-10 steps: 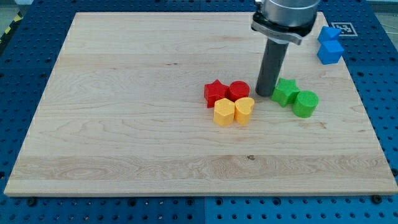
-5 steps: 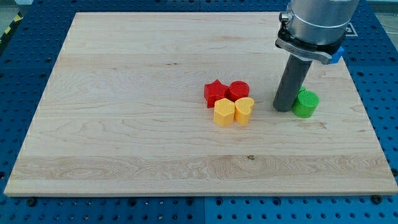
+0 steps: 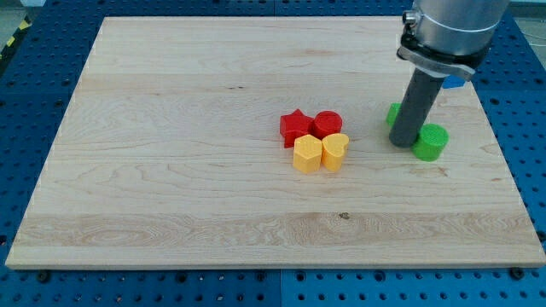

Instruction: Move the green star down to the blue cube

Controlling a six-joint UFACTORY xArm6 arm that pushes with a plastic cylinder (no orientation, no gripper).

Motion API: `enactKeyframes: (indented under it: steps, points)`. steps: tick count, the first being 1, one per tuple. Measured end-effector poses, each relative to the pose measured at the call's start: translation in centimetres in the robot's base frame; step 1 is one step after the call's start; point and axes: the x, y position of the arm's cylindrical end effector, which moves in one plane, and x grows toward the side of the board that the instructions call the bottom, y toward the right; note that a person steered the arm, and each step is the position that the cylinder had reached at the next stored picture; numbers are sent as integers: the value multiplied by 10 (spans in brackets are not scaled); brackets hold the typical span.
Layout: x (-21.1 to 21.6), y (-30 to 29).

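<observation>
This is a robotics lab or test bench, not a home or shop. The bench (image 3: 171, 170) is a pale wooden board laid on a blue metal plate (image 3: 529, 128) drilled with a regular grid of holes, the kind of perforated mounting base used for fixing equipment. A grey industrial robot arm (image 3: 452, 34) reaches in from the view's top right. At the view's top left corner a strip of yellow and black hazard tape (image 3: 13, 38) marks the floor or edge. The only objects on the board are small, plain coloured plastic blocks (image 3: 314, 141), bright test pieces with no everyday use.
</observation>
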Motion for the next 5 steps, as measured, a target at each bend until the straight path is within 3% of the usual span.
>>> enactKeyframes:
  steps: [1,3,5]
  points:
    - [-3,10]
    - [-3,-36]
    - [-19,-27]
